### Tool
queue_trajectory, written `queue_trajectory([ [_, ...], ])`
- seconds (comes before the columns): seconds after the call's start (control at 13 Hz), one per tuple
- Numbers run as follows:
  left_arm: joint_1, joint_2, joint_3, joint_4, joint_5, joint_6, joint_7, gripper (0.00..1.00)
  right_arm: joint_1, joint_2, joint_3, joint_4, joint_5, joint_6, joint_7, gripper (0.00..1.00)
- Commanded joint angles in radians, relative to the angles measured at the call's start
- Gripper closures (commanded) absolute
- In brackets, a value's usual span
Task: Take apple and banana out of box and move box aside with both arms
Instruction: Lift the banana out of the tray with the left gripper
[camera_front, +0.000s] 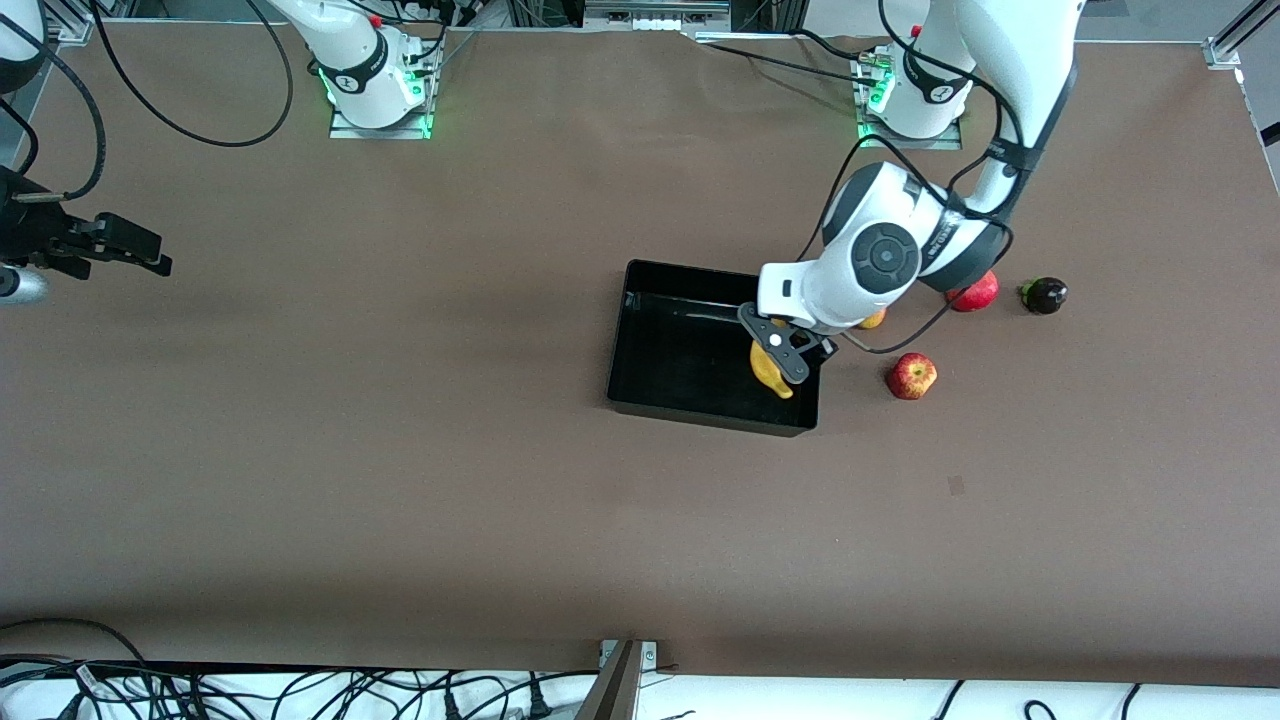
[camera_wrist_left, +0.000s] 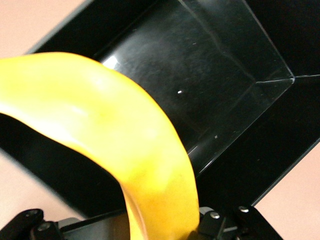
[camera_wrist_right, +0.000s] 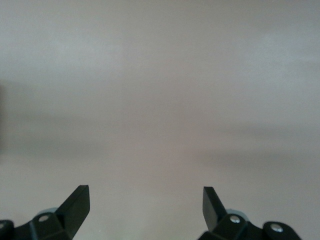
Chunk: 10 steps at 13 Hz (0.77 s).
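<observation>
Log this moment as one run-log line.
left gripper: shut on banana, over box | right gripper: open, waiting at right arm's table end | apple: on table beside box

orange fruit (camera_front: 874, 319) and red fruit (camera_front: 978, 292) half hidden under left arm (camera_front: 880, 255)

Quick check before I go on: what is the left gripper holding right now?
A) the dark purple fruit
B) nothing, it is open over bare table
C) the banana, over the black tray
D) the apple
C: the left gripper is shut on the banana over the black tray, which the left wrist view confirms; the apple lies on the table beside the tray.
</observation>
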Motion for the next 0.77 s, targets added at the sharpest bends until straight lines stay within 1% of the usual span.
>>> queue_trajectory([
  [0.0,0.083,-0.028,-0.004,0.0,-0.023,-0.053,0.045,1.0,0.08,0.0,0.008,0.022,0.015,-0.043,0.04,0.0],
  [0.23,0.186,0.002,-0.001,0.028,-0.022,-0.051,0.217,1.0,0.172,0.003,0.008,0.025,0.016,-0.043,0.233,0.0],
  [0.38,0.25,0.047,0.005,0.057,-0.022,-0.051,0.367,1.0,0.243,0.012,0.01,0.018,0.019,-0.037,0.265,0.0],
  [0.46,0.27,0.071,0.019,0.075,-0.02,-0.05,0.444,1.0,0.293,0.035,0.008,0.025,0.018,-0.023,0.279,0.0],
  [0.54,0.287,0.1,0.045,0.094,-0.019,-0.05,0.525,1.0,0.326,0.056,0.008,0.027,0.016,0.011,0.348,0.0],
  [0.62,0.311,0.131,0.065,0.112,-0.02,-0.047,0.595,1.0,0.335,0.081,0.01,0.024,0.045,0.063,0.444,0.0],
  [0.69,0.336,0.154,0.073,0.124,-0.02,-0.045,0.658,1.0,0.37,0.111,0.014,0.027,0.079,0.092,0.542,0.0],
])
